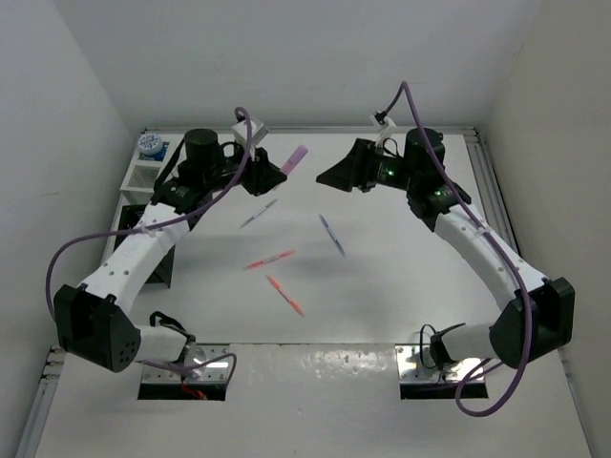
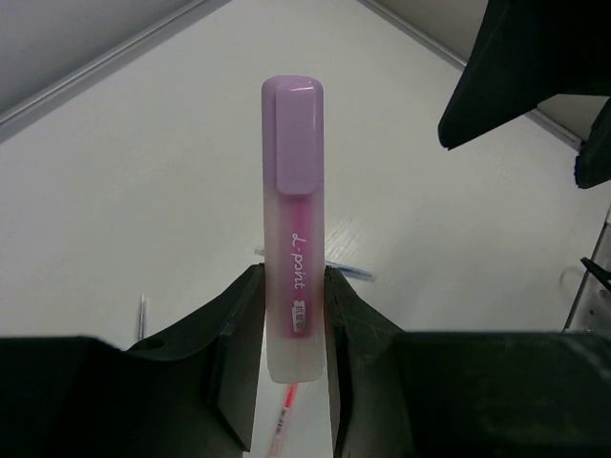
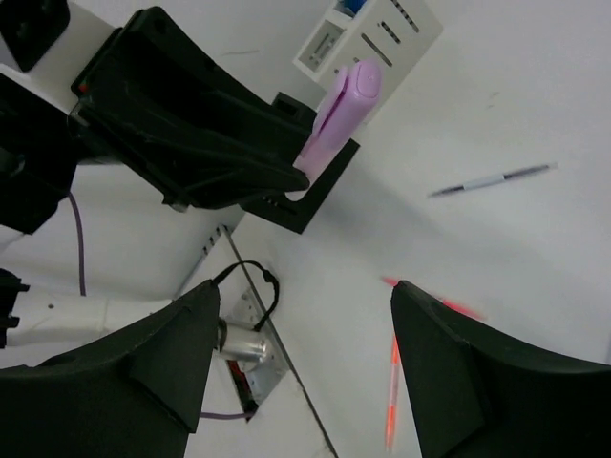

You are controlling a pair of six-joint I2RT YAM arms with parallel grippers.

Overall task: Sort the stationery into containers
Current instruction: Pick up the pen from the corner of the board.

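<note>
My left gripper (image 1: 277,175) is shut on a pink-purple highlighter (image 1: 295,158), held above the table at the back middle with the cap pointing away; in the left wrist view the highlighter (image 2: 293,219) sits upright between the fingers (image 2: 234,324). My right gripper (image 1: 329,176) is open and empty, facing the left one from the right; its wrist view shows the highlighter (image 3: 340,116). A blue-purple pen (image 1: 258,214), a blue pen (image 1: 331,235), a pink pen (image 1: 270,259) and an orange pen (image 1: 285,295) lie on the table. The white organiser (image 1: 141,177) holds a blue-capped jar (image 1: 150,143). The black organiser (image 3: 310,196) is partly hidden by the left arm.
The table's raised rim (image 1: 482,167) runs along the back and right sides. White walls close in on three sides. The arm bases and cables (image 1: 186,363) sit at the near edge. The right gripper's finger (image 2: 516,67) shows in the left wrist view.
</note>
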